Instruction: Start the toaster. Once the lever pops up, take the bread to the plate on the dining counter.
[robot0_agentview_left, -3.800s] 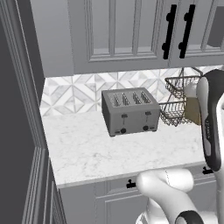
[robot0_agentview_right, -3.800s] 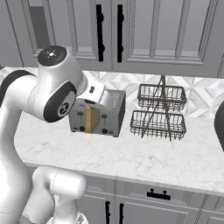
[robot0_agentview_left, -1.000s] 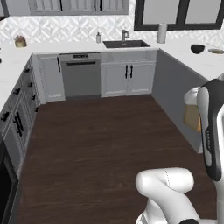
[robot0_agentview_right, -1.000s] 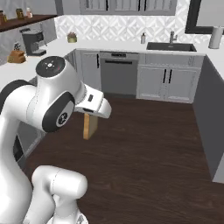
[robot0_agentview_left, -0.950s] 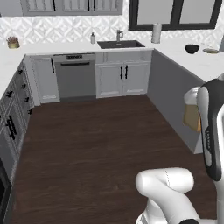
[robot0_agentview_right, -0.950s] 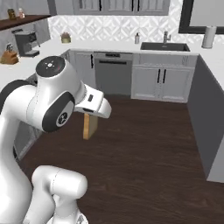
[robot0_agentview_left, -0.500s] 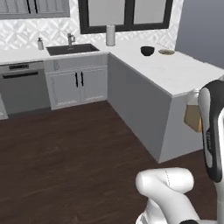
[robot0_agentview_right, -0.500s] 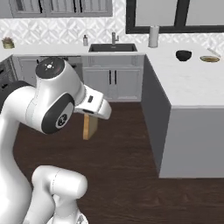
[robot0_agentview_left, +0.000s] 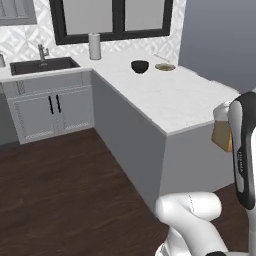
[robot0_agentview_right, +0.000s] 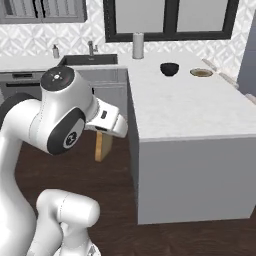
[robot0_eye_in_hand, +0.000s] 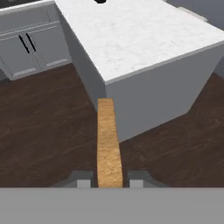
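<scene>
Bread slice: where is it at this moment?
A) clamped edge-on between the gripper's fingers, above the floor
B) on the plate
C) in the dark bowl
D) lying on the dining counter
A: in the hand view the bread stands edge-on in the gripper, with dark floor behind it.

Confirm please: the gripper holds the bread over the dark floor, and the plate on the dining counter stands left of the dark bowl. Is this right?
Not quite. In the right base view, the plate stands right of the dark bowl on the dining counter. The gripper does hold the bread over the dark floor.

Golden-tan bread (robot0_eye_in_hand: 108, 144), grey-veined white dining counter (robot0_eye_in_hand: 144, 35)
</scene>
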